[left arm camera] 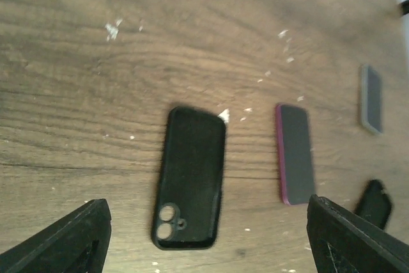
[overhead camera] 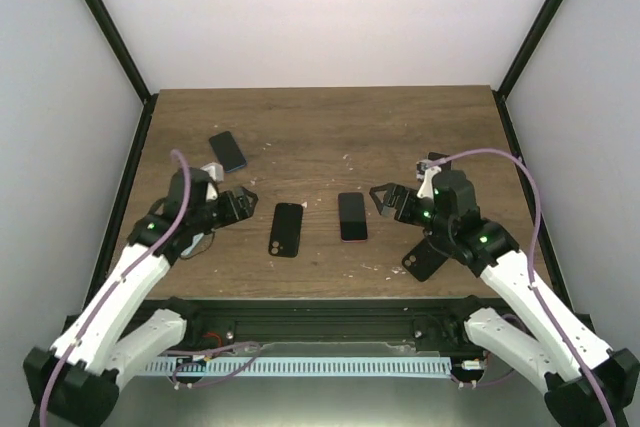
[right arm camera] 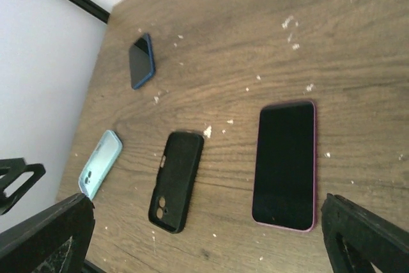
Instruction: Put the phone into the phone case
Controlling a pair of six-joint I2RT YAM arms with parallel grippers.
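An empty black phone case (overhead camera: 286, 230) with two camera holes lies flat on the wooden table, inner side up. Just right of it lies the phone (overhead camera: 352, 216), screen up, dark with a magenta edge. My left gripper (overhead camera: 240, 207) hovers left of the case, open and holding nothing. In the left wrist view the case (left arm camera: 190, 177) lies between the spread fingers, with the phone (left arm camera: 295, 153) to its right. My right gripper (overhead camera: 386, 203) stands open just right of the phone, also holding nothing. The right wrist view shows the phone (right arm camera: 285, 164) and the case (right arm camera: 176, 180) side by side.
A dark phone with a blue edge lies at the back left. A light blue case (right arm camera: 100, 164) sits beside the left gripper. Another black case (overhead camera: 424, 259) lies under the right arm, and a dark phone (left arm camera: 371, 98) lies farther back. White crumbs dot the wood.
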